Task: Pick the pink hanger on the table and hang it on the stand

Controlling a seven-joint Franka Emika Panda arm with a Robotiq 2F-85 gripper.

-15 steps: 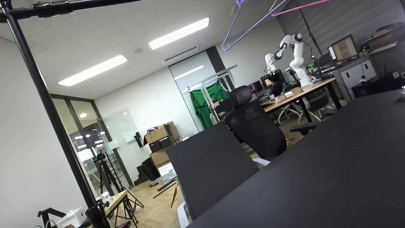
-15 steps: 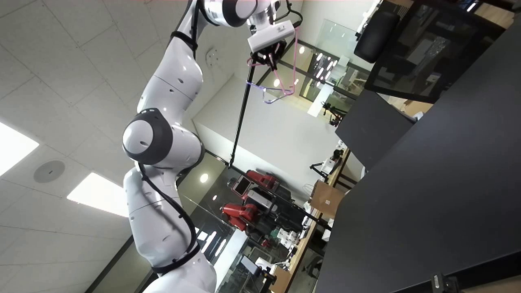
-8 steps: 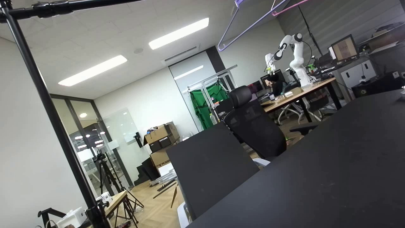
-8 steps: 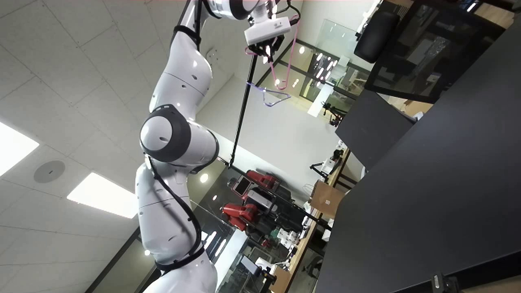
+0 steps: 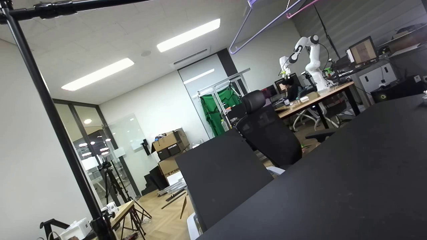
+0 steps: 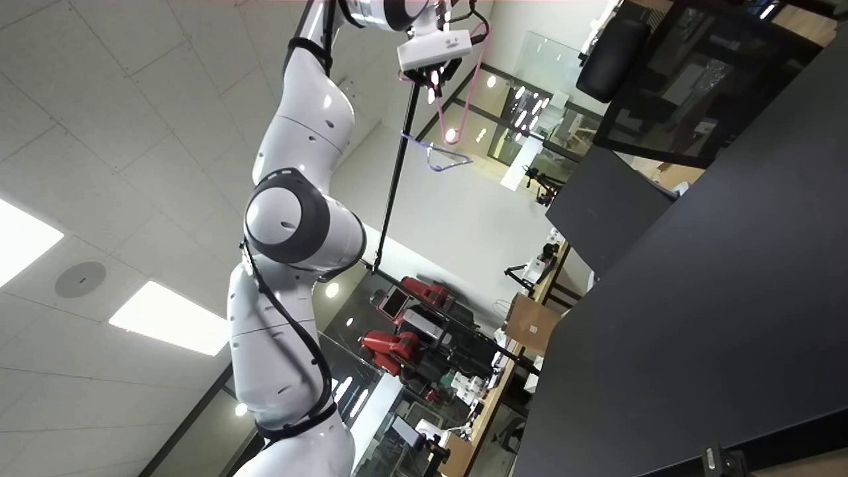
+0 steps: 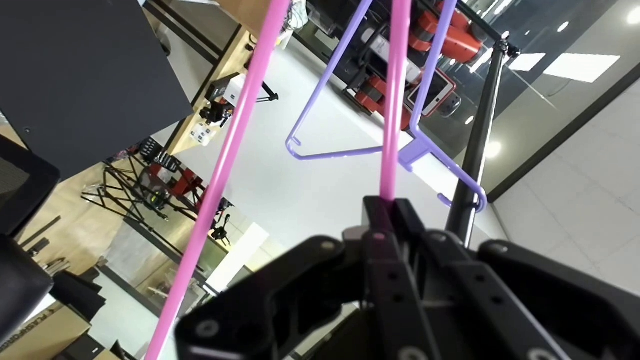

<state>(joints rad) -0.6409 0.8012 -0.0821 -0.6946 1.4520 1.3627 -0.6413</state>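
Note:
My gripper [image 7: 390,202] is shut on the pink hanger [image 7: 395,100] and holds it high in the air. In an exterior view the gripper [image 6: 437,83] holds the pink hanger [image 6: 469,99] beside the upper end of the stand's black bar [image 6: 395,185]. A bit of pink hook shows left of the gripper; I cannot tell whether it touches the bar. Another exterior view shows the stand's pole [image 5: 50,105] and part of the pink hanger [image 5: 302,9]. The stand also shows in the wrist view [image 7: 484,125]. The black table [image 6: 695,298] lies below.
A purple hanger [image 7: 420,150] hangs by its hook on the stand's bar, close to the pink hanger; it shows in both exterior views [image 5: 267,26] [image 6: 417,140]. A black chair [image 5: 267,133] and a black panel [image 5: 223,173] stand by the table.
The arm has shifted right in an exterior view. The pink hanger's lower end has swung left and up, apart from the purple hanger in that view. The purple hanger has shifted slightly.

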